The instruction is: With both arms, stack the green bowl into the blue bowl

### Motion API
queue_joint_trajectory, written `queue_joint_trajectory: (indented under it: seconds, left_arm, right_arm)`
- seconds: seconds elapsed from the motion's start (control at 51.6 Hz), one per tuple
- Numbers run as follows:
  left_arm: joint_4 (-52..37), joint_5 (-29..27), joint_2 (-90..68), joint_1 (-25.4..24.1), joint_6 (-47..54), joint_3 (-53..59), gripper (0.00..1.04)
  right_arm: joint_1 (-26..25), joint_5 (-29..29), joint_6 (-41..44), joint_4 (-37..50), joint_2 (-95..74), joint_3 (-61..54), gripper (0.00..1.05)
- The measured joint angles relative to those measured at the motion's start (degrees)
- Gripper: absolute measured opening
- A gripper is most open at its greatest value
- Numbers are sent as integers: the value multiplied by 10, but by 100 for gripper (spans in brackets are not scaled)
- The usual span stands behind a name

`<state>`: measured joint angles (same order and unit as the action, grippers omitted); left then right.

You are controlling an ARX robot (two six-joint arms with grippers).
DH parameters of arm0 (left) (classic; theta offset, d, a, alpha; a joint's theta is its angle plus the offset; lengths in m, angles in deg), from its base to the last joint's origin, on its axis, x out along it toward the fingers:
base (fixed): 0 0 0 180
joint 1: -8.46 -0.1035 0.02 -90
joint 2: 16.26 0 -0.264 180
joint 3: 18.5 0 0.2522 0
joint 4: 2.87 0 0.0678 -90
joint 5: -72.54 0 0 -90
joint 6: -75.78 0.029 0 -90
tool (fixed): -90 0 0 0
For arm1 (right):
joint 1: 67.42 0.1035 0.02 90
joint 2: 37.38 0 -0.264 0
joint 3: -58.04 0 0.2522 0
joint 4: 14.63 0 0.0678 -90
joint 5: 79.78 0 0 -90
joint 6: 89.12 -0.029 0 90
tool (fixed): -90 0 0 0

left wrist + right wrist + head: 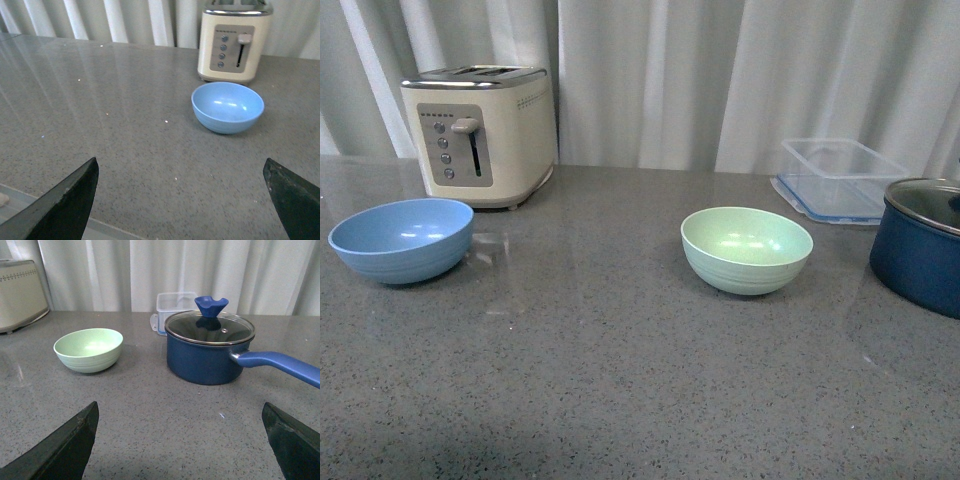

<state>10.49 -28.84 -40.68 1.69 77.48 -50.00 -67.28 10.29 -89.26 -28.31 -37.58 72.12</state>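
Opening stage: neither bowl grasped. In the front view the green bowl (747, 249) sits right of centre and the blue bowl (402, 239) at the left edge, well apart, both upright on the counter (600, 380). The left gripper (180, 167) and right gripper (180, 410) are spread wide, holding nothing. Likely next move: the right gripper reaches for the green bowl's rim, keeping clear of the pot (920, 245) nearby.

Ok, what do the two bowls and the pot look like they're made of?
The green bowl and blue bowl look like matte plastic: dull, soft highlights and faint ridges. The pot seems coated metal, smooth and navy; its lid looks like glass, see-through inside a metal rim.
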Motion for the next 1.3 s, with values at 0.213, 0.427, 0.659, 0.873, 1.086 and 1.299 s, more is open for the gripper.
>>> queue_joint_trajectory:
  seconds: [0.213, 0.427, 0.659, 0.873, 1.086, 1.299]
  left_arm:
    - [6, 40, -195, -45, -51, -181, 98]
    - [84, 90, -407, -56, -150, -377, 98]
    - [127, 130, -556, -60, -242, -497, 98]
    - [133, 130, -647, -52, -283, -543, 98]
    - [151, 109, -754, -22, -306, -615, 98]
    - [170, 95, -821, 3, -306, -644, 98]
  right_arm:
    - [0, 0, 0, 0, 0, 0, 95]
    - [0, 0, 0, 0, 0, 0, 95]
    - [0, 0, 0, 0, 0, 0, 95]
    - [0, 0, 0, 0, 0, 0, 95]
    - [0, 0, 0, 0, 0, 0, 95]
    - [0, 0, 0, 0, 0, 0, 95]
